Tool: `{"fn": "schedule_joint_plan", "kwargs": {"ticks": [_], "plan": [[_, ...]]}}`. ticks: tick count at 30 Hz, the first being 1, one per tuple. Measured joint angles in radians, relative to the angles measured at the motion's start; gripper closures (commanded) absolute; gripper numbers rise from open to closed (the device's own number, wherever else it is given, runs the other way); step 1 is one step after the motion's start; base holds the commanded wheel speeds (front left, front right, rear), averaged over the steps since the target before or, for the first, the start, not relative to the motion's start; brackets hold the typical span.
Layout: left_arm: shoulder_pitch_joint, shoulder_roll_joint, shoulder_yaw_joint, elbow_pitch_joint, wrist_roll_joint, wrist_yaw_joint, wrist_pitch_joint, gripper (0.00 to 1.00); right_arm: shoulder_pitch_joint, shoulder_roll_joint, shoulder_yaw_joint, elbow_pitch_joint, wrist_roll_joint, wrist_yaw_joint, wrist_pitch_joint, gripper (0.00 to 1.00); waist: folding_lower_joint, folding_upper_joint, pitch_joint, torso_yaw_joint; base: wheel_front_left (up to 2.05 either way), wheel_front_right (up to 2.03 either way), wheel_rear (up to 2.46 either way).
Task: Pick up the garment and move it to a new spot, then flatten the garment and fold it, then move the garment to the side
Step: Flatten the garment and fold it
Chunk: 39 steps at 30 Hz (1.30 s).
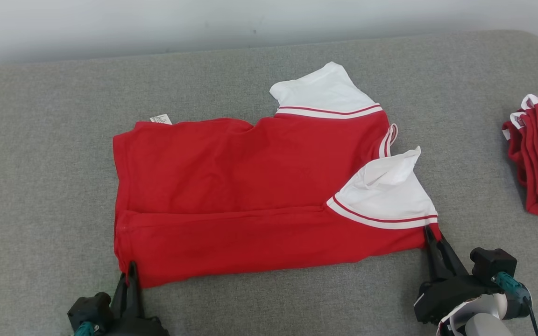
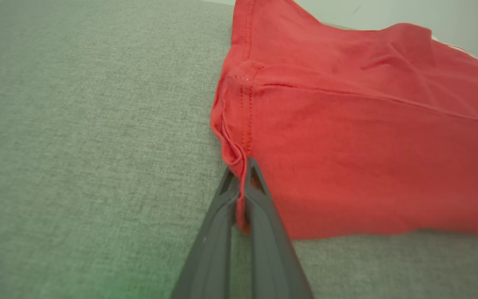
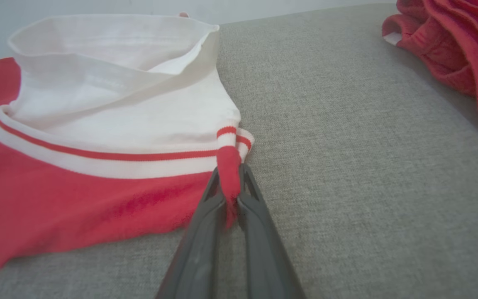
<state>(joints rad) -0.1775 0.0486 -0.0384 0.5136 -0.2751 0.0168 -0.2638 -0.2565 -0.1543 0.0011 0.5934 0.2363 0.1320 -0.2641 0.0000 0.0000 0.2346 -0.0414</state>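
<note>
Head view: a red-and-white garment (image 1: 250, 186) lies flat in the middle of the grey tabletop (image 1: 40, 163), its long axis running left to right, with the hem (image 1: 120, 196) pointing left and the sleeves right. Left wrist view: the left hand (image 2: 242, 168) is pressed together, pinching the hem's near corner. Right wrist view: the right hand (image 3: 230, 172) pinches the red edge just below the near white sleeve (image 3: 118, 104).
</note>
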Motion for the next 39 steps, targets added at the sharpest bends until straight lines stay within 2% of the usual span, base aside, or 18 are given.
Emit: {"fn": "schedule_joint_plan", "kwargs": {"ticks": [7, 14, 27, 35, 36, 37, 38, 39], "plan": [[-0.006, 0.0, 0.002, -0.005, -0.009, -0.008, 0.0, 1.0, -0.003, -0.001, -0.005, -0.001, 0.001, 0.0, 0.0, 1.0, 0.0, 0.0, -0.008, 0.003, 0.0, 0.0, 0.0], [0.04, 0.0, 0.011, -0.026, -0.006, -0.018, 0.001, 1.0, 0.022, 0.015, -0.026, -0.004, 0.0, 0.0, 0.0, 1.0, 0.0, 0.0, -0.065, 0.002, 0.0, 0.0, 0.0], [0.231, -0.002, 0.041, 0.011, 0.008, -0.044, 0.001, 1.0, 0.211, 0.04, -0.027, -0.02, 0.0, 0.0, 0.0, 1.0, -0.0002, -0.0002, -0.274, -0.012, 0.0, 0.0, 0.0], [0.311, -0.001, 0.031, 0.038, -0.004, -0.049, 0.001, 1.0, 0.31, 0.053, -0.042, -0.025, 0.001, 0.0, 0.0, 1.0, -0.0003, -0.0003, -0.324, -0.02, 0.0, 0.0, 0.0], [0.313, -0.001, 0.026, 0.037, -0.007, -0.042, 0.001, 0.85, 0.315, 0.053, -0.046, -0.023, 0.0, 0.0, 0.0, 1.0, -0.0003, -0.0002, -0.321, -0.02, 0.0, 0.0, 0.0], [0.314, -0.002, 0.021, 0.037, -0.012, -0.037, 0.001, 0.06, 0.316, 0.053, -0.049, -0.019, -0.002, 0.0, 0.0, 0.69, -0.0001, -0.0002, -0.317, -0.02, 0.0, 0.0, 0.0], [0.314, -0.002, 0.017, 0.035, -0.017, -0.03, 0.001, 0.0, 0.316, 0.054, -0.052, -0.017, -0.007, 0.0, 0.001, 0.11, 0.0, -0.0002, -0.312, -0.018, 0.0, 0.0, 0.0], [0.314, -0.001, 0.014, 0.031, -0.017, -0.024, 0.001, 0.0, 0.315, 0.056, -0.058, -0.018, -0.008, 0.0, 0.0, 0.0, 0.0, -0.0002, -0.307, -0.017, 0.0, 0.0, 0.0]]}}
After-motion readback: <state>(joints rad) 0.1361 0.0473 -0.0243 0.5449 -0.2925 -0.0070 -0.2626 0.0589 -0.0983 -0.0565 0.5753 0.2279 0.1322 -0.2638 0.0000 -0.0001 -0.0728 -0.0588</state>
